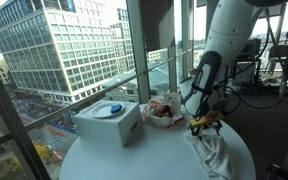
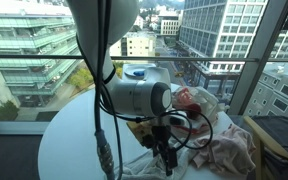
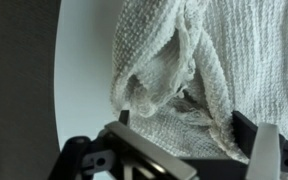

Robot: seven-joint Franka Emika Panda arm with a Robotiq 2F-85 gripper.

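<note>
Wrist view: my jaws hang spread wide over the crumpled white cloth (image 3: 189, 60) on the worktop (image 3: 84, 60), so its bunched fold sits between them.

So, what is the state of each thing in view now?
gripper: open, jaws wide, right above the white cloth, holding nothing.
white cloth: crumpled on the table, not gripped.
white box: standing on the table, a blue thing on top.
red and white bundle: resting beside the box, contents unclear.
</note>
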